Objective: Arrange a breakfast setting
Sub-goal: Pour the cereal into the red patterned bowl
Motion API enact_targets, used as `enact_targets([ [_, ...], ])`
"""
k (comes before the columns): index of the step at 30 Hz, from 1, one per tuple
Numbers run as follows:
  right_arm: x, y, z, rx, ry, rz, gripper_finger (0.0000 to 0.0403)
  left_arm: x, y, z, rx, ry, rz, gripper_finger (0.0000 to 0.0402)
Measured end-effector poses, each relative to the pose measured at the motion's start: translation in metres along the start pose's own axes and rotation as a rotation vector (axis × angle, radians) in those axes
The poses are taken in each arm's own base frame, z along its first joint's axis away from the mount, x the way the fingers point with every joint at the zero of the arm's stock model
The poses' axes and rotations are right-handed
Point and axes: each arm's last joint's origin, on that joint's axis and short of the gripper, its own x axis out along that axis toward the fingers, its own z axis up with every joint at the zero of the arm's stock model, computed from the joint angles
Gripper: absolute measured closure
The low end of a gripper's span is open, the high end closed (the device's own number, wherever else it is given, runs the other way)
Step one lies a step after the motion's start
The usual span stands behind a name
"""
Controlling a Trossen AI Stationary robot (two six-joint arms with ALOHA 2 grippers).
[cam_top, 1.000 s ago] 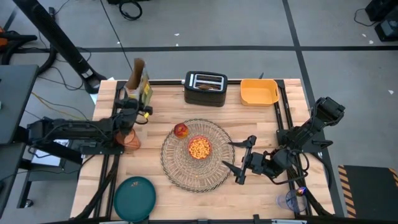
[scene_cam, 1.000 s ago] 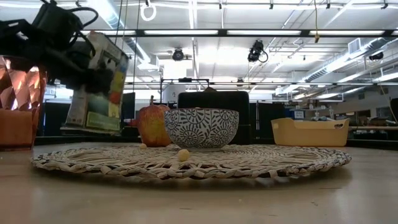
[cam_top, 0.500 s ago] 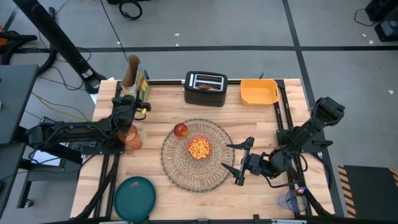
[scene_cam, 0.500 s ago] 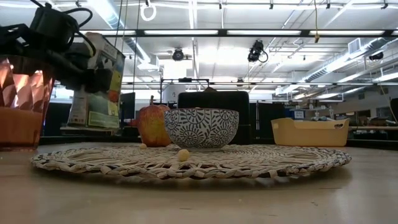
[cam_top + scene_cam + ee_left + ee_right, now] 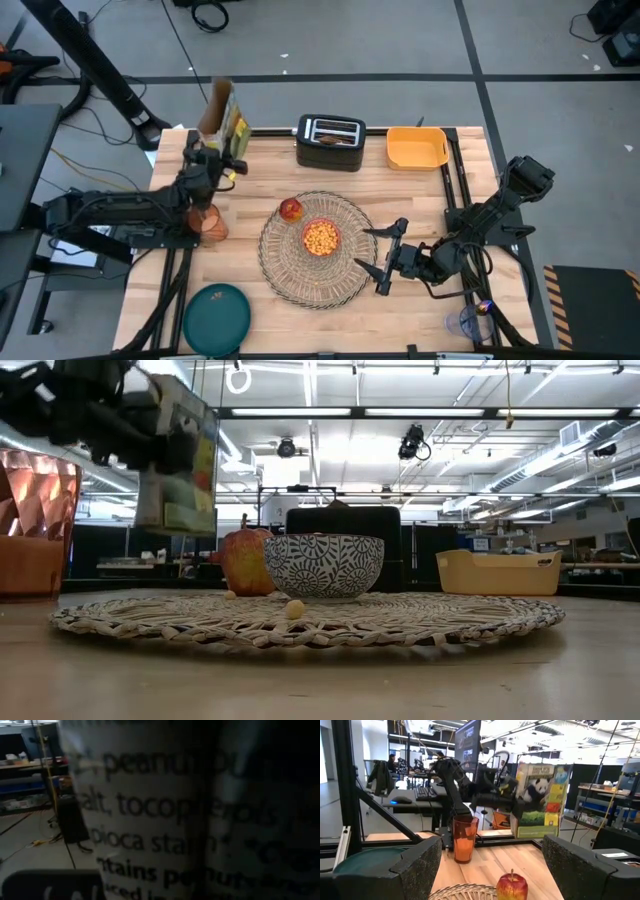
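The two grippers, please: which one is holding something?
The left gripper, at the table's far-left corner, grips a cereal box; the right gripper hangs open beside the placemat.

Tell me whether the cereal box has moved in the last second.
Yes. The cereal box, held by the left hand, moved toward the table's far edge, away from the orange cup.

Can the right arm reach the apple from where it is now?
Probably yes. The right gripper is open at the mat's right edge, and the apple sits uncovered on the mat's far left. Only the bowl stands partly between them.
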Motion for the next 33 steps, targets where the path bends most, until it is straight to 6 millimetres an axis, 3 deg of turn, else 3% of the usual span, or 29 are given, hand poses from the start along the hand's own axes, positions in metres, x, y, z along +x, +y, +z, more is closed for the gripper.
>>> enact_targets([
  [4,0.000,0.000,0.000,0.000,0.000,0.001,0.0055,0.007,-0.001,0.022,0.022,0.053,0.057,0.0304],
  [8,0.000,0.000,0.000,0.001,-0.002,0.006,0.0055,0.016,0.004,0.030,-0.100,0.099,0.162,0.0304],
  [12,0.000,0.000,0.000,0.015,-0.002,0.007,0.0055,0.022,0.003,0.024,-0.144,0.082,0.298,0.0305],
  [23,0.002,-0.001,0.000,0.003,0.000,-0.002,0.0055,0.039,-0.027,-0.014,-0.126,0.084,0.407,0.0306],
  [33,0.008,-0.005,-0.002,-0.004,0.004,-0.026,0.0055,0.029,-0.038,-0.020,-0.073,0.048,0.430,0.0306],
])
